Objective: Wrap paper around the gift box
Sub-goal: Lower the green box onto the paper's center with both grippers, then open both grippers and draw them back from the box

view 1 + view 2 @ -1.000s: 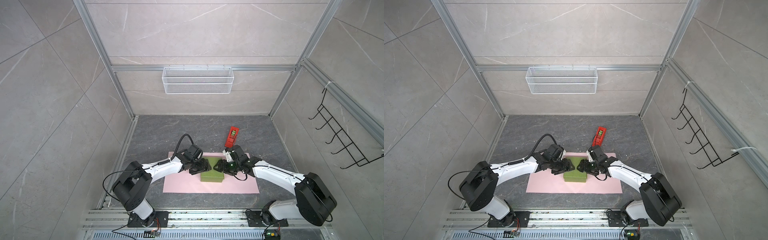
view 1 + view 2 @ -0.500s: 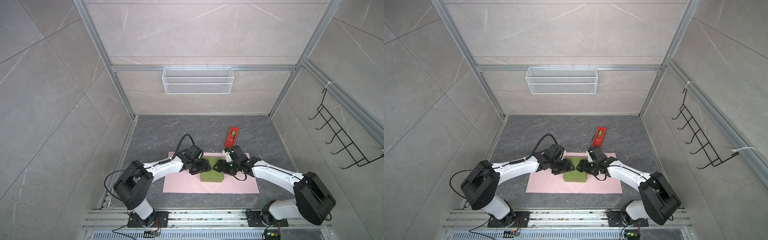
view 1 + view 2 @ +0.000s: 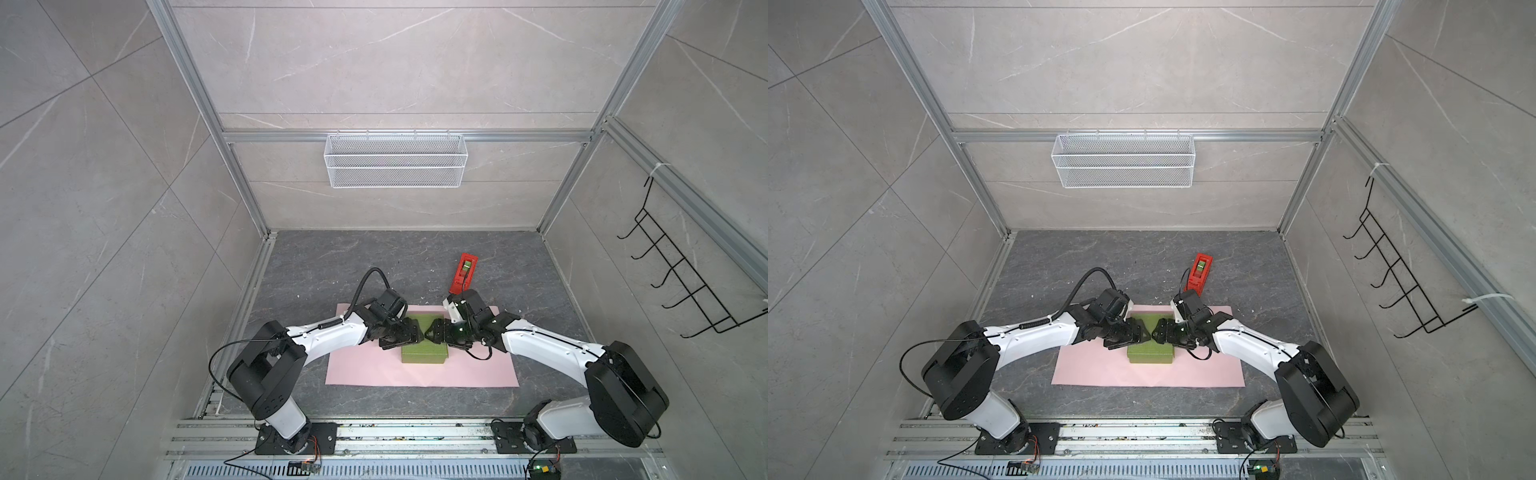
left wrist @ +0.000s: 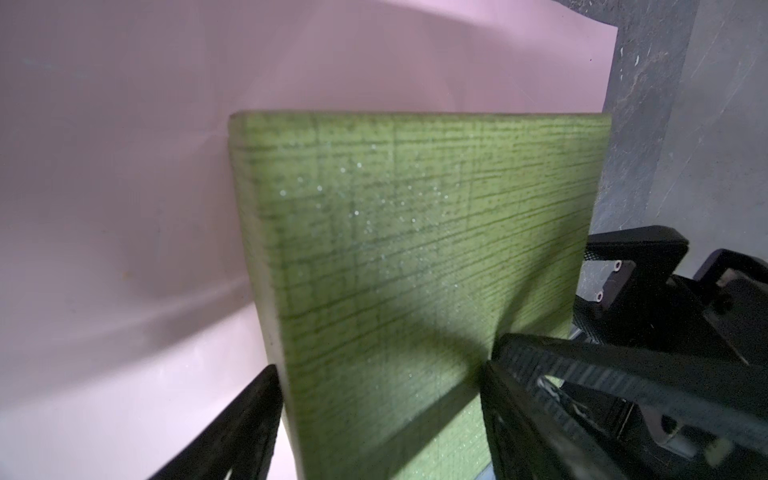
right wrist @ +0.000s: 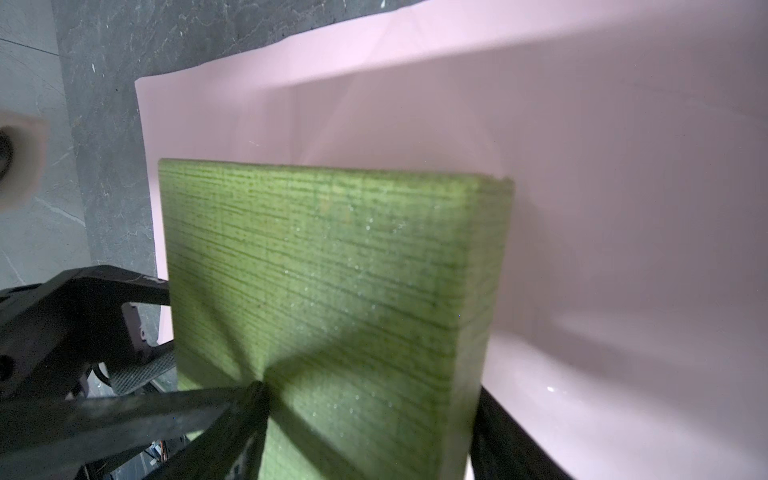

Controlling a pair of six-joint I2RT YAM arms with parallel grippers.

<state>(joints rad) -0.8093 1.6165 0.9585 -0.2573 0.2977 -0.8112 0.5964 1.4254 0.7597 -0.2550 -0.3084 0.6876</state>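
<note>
The black left gripper [image 3: 413,334] and black right gripper [image 3: 434,332] hide the far part of the flat olive-green box [image 3: 424,355] in both top views. A pale round thing [image 5: 18,160] is too blurry to name.

Olive-green woven-textured cuboid box [image 4: 415,249] on a pale pink paper sheet [image 4: 124,208]; left gripper's [image 4: 380,374] black jaws stand apart astride its near end.

Grey table [image 3: 332,266] bears pink paper [image 3: 415,374]; red dispenser [image 3: 464,274].
</note>
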